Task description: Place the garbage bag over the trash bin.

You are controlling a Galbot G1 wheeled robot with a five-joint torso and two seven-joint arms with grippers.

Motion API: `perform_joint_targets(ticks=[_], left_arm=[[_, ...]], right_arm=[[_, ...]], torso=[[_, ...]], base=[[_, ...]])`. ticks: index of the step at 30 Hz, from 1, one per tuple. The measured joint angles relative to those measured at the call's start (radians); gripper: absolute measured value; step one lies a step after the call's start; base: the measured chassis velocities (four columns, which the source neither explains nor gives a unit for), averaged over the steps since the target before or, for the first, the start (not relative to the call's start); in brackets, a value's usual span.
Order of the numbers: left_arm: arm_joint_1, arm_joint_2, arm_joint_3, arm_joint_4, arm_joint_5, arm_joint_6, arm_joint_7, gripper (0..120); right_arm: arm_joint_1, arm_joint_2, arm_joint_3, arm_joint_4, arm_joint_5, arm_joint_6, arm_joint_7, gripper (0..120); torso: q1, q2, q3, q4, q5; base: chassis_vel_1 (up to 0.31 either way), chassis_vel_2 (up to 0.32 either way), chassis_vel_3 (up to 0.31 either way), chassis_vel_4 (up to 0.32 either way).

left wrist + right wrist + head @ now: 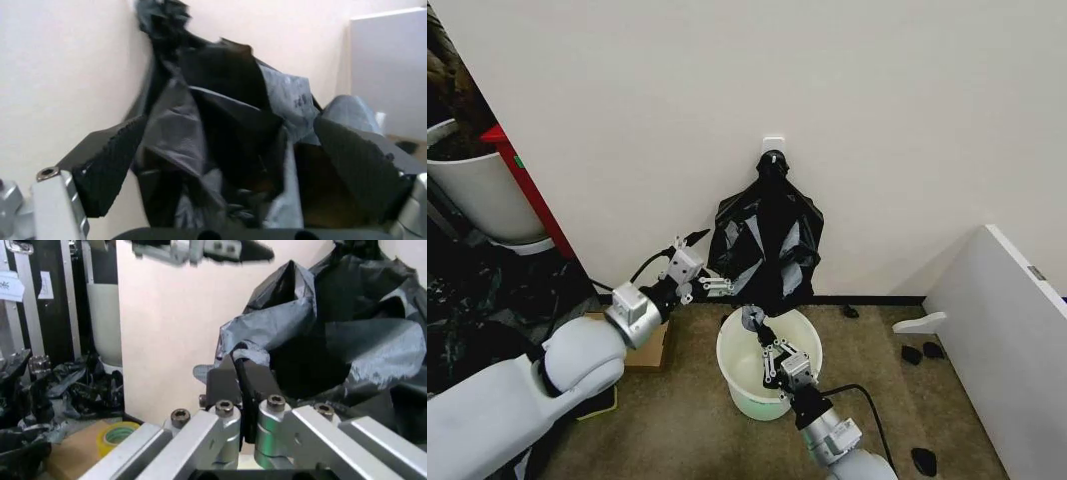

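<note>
The right claw (762, 330) sat nearest, poised just over the bin (737, 375), its fingers (235, 382) pinched tight on the lower edge of the bag (767, 240). In the right wrist view the two dark pads met with a fold of grey-black plastic caught between them. The bin stood on the floor below, white with a pale green tint at its base, and the bag's pinched bottom corner already hung over its opening.

The left claw (719, 285) reached in from the robot's left at the bag's lower side edge, its jaws spread wide. In the left wrist view the crumpled bag (220, 145) lay between the two ribbed fingers (107, 165), though whether either touched the plastic could not be told. Faint pale print showed on one grey panel of the bag, too blurred to read.

Farthest back, the bag's top was bunched on a white hook (773, 146) on the wall (877, 120).
</note>
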Motion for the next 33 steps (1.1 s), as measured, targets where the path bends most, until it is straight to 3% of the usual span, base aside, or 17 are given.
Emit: perform_joint_targets(ticks=[11, 20, 31, 33], left_arm=[[-0.146, -0.036, 0.198, 0.07, -0.014, 0.01, 0.042, 96], [-0.258, -0.11, 0.287, 0.142, -0.052, 0.027, 0.021, 63], [-0.264, -0.117, 0.303, 0.155, -0.058, 0.035, -0.012, 27], [-0.258, -0.121, 0.302, 0.16, -0.059, 0.039, -0.028, 16]], right_arm=[[-0.021, -0.006, 0.019, 0.025, -0.007, 0.011, -0.004, 0], [-0.029, 0.0, 0.028, 0.034, 0.001, 0.012, -0.005, 0], [-0.023, 0.002, 0.027, 0.035, 0.005, 0.009, -0.003, 0], [-0.022, 0.0, 0.028, 0.039, 0.012, 0.007, -0.002, 0]], torso=[[0.0, 0.0, 0.0, 0.0, 0.0002], [0.0, 0.0, 0.0, -0.0001, 0.0002], [0.0, 0.0, 0.0, 0.0, 0.0002], [0.0, 0.0, 0.0, 0.0001, 0.0002]], base=[[0.0, 0.0, 0.0, 0.0], [0.0, 0.0, 0.0, 0.0], [0.0, 0.0, 0.0, 0.0], [0.0, 0.0, 0.0, 0.0]])
